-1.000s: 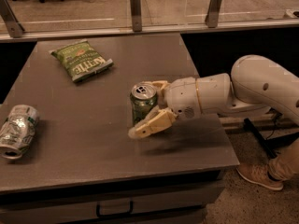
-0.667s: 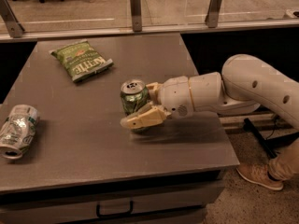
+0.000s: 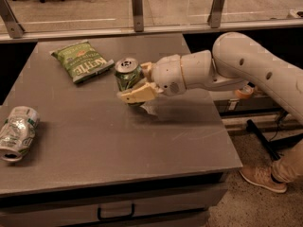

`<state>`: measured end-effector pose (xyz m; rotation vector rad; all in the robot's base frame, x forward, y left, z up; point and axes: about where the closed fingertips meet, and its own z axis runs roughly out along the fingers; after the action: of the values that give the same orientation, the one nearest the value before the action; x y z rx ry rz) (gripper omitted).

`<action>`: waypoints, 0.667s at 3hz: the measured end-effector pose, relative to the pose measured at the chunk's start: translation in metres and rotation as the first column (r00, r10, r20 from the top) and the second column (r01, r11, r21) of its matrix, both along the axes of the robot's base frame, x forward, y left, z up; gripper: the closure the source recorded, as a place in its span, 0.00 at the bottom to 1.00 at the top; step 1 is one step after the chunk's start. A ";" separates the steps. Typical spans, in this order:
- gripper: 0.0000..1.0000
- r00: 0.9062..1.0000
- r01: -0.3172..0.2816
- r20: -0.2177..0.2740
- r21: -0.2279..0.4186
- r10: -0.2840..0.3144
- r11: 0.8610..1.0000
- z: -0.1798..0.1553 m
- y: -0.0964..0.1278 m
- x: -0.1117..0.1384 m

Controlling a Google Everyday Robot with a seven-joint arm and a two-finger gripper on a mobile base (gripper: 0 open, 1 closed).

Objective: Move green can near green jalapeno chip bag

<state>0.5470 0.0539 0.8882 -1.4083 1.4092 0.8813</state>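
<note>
The green can (image 3: 127,74) stands upright, silver top showing, held between my gripper's (image 3: 137,82) cream fingers (image 3: 138,94). The gripper is shut on the can and reaches in from the right over the grey table (image 3: 113,141). The green jalapeno chip bag (image 3: 81,60) with white "Kettle" lettering lies flat at the table's back left. The can is just to the right of the bag's lower right corner, a small gap apart. Whether the can rests on the table or hangs just above it, I cannot tell.
A crushed whitish-silver can (image 3: 15,132) lies on its side at the table's left edge. A glass railing with metal posts (image 3: 137,8) runs behind the table. A person's shoe (image 3: 262,178) is on the floor at the right.
My gripper has carried the green can to the left and toward the back of the table, closer to the chip bag. The bag and the crushed can have not moved.
</note>
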 end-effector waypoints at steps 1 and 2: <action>1.00 0.999 0.023 0.031 -0.002 -0.023 1.000 0.006 0.019 0.035; 1.00 0.998 0.062 0.032 0.016 -0.063 0.998 0.006 0.039 0.068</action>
<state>0.6146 0.0931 0.8944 -1.3539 1.4117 0.8243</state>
